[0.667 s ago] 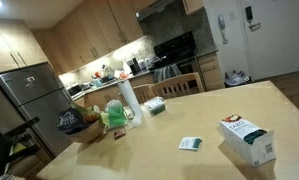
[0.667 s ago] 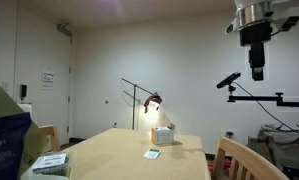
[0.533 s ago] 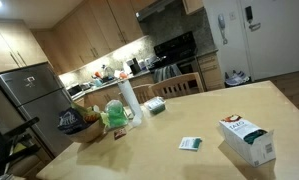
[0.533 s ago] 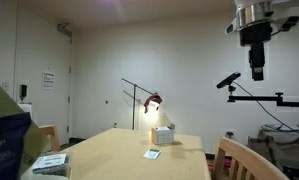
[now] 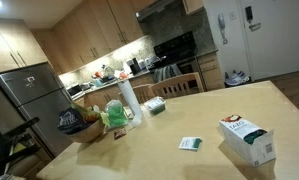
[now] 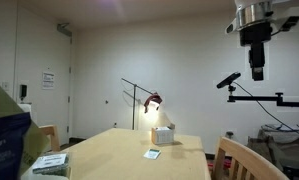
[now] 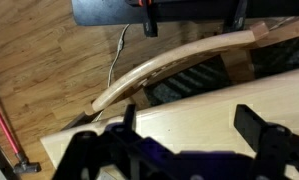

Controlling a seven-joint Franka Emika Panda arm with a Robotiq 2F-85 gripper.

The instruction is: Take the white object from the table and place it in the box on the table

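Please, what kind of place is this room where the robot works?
Most likely a home kitchen with a dining area. A black stove and a steel refrigerator stand along a wall of wooden cabinets, and a wooden dining table with a chair fills the foreground.

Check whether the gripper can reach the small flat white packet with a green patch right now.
Probably yes: the white packet lies alone on the wooden table, apart from the white cardboard carton, and the open gripper hangs high above.
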